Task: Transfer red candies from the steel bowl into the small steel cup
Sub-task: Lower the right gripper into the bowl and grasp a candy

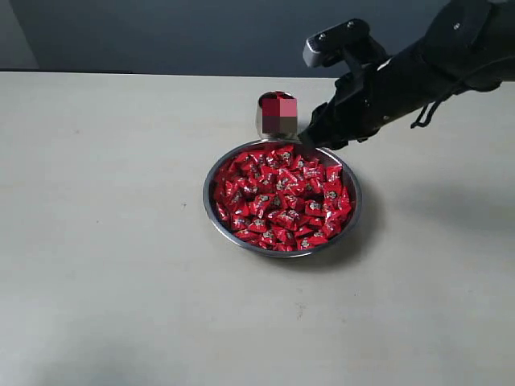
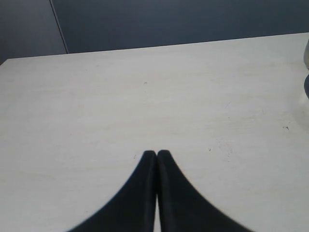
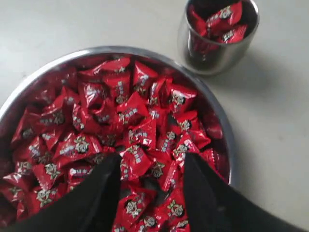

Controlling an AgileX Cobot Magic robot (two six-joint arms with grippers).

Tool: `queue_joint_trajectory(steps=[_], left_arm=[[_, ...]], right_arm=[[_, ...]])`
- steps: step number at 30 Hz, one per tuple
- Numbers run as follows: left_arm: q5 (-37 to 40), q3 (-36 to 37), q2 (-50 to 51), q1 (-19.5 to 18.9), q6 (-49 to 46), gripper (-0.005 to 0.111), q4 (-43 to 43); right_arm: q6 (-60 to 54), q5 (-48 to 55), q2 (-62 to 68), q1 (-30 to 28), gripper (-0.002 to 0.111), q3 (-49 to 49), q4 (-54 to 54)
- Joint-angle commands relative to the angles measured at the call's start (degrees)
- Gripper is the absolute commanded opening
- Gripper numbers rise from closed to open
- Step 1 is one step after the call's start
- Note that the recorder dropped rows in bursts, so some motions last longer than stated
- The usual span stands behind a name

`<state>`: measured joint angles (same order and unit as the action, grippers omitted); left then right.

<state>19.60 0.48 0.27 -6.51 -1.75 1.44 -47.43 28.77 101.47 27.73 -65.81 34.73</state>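
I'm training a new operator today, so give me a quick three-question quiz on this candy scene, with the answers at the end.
1. True or false: the small steel cup already holds a few red candies.
2. Where is the right gripper? A) shut on a candy above the cup; B) open, low over the candies in the steel bowl; C) parked on bare table, away from the bowl.
3. Fill in: the left gripper has its jaws ____ over the bare table.
Key: 1 true; 2 B; 3 shut.
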Motion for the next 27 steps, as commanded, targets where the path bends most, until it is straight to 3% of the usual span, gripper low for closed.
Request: queue_joint_trajectory(steps=[1, 7, 12, 27], left_arm=[[-0.30, -0.48, -0.27, 0.31, 0.07, 0.000, 0.11], [-0.30, -0.48, -0.27, 0.31, 0.07, 0.000, 0.11], [-0.30, -0.48, -0.27, 0.31, 0.07, 0.000, 0.11], [-0.30, -0.48, -0.27, 0.31, 0.07, 0.000, 0.11]], right_arm=[[-2.55, 0.53, -0.17, 3.02, 0.041, 2.69, 0.33], [-4.39, -1.12, 3.48, 9.57, 0.043, 2.69, -0.21], [-4.00, -6.61, 5.97, 9.67, 0.048, 2.45, 0.44], [-3.40, -4.90, 15.40, 9.56, 0.048, -8.85, 1.60]])
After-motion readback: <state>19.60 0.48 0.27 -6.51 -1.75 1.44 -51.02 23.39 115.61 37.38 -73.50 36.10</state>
